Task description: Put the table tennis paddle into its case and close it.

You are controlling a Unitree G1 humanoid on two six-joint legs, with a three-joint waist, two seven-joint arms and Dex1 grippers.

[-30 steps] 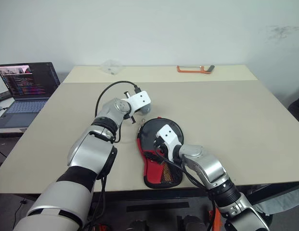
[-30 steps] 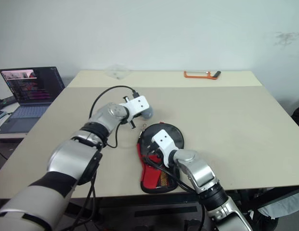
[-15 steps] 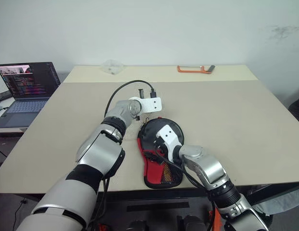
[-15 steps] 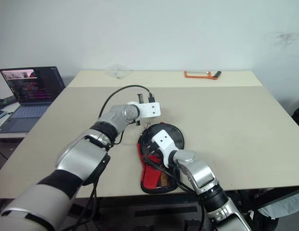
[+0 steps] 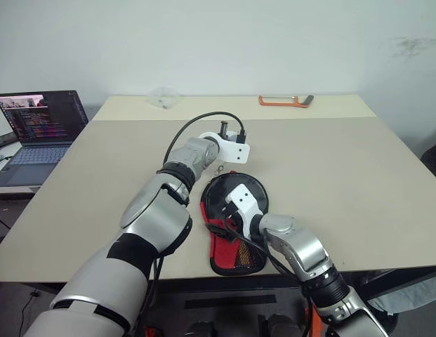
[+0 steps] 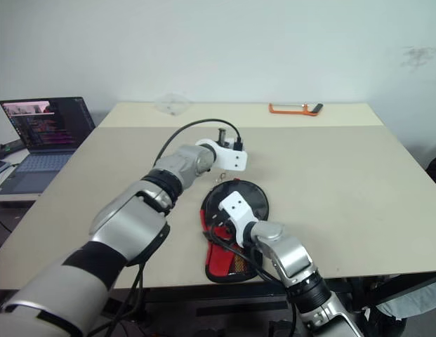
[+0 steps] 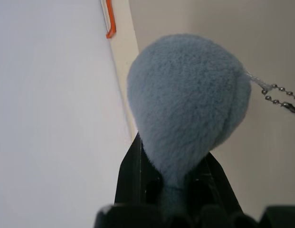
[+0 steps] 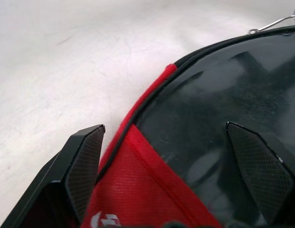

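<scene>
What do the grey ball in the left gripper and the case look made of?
Grey ball: seemingly plush or faux fur, matte, with fuzzy nap; a metal bead chain trails from it.
Case: woven red fabric with visible weave; the black face looks smooth, slightly glossy.

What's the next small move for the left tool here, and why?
Probably pull the fluffy grey ball along the case rim. The left tool is shut on it, its bead chain leads toward the case, and the open right tool straddles the case edge, steadying it.
</scene>
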